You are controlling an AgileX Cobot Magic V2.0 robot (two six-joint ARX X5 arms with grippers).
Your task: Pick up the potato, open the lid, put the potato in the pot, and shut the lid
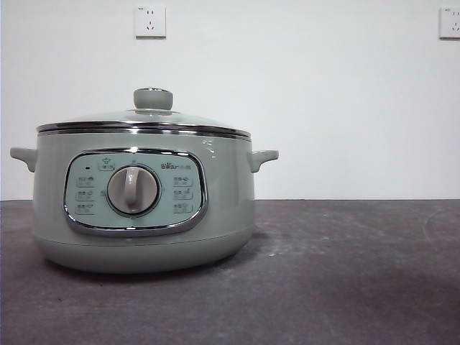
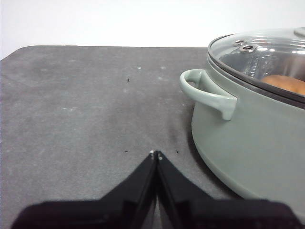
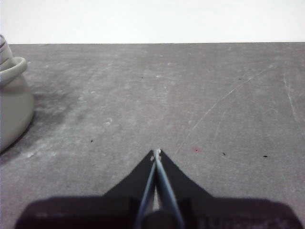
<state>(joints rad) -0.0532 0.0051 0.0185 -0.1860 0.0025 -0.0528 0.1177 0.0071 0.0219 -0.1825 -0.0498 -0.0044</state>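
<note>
The sage-green pot (image 1: 144,208) stands on the dark table at the left, its dial facing me. The glass lid (image 1: 144,118) with its green knob (image 1: 153,98) sits shut on it. In the left wrist view the pot (image 2: 248,138) and lid (image 2: 267,52) show, and the orange-brown potato (image 2: 288,84) lies inside the pot under the glass. My left gripper (image 2: 156,153) is shut and empty, low over the table beside the pot's handle (image 2: 205,93). My right gripper (image 3: 156,152) is shut and empty, over bare table to the side of the pot (image 3: 12,105). Neither arm shows in the front view.
The dark grey table (image 1: 345,273) stretches to the right of the pot. A white wall with two power sockets (image 1: 149,21) stands behind.
</note>
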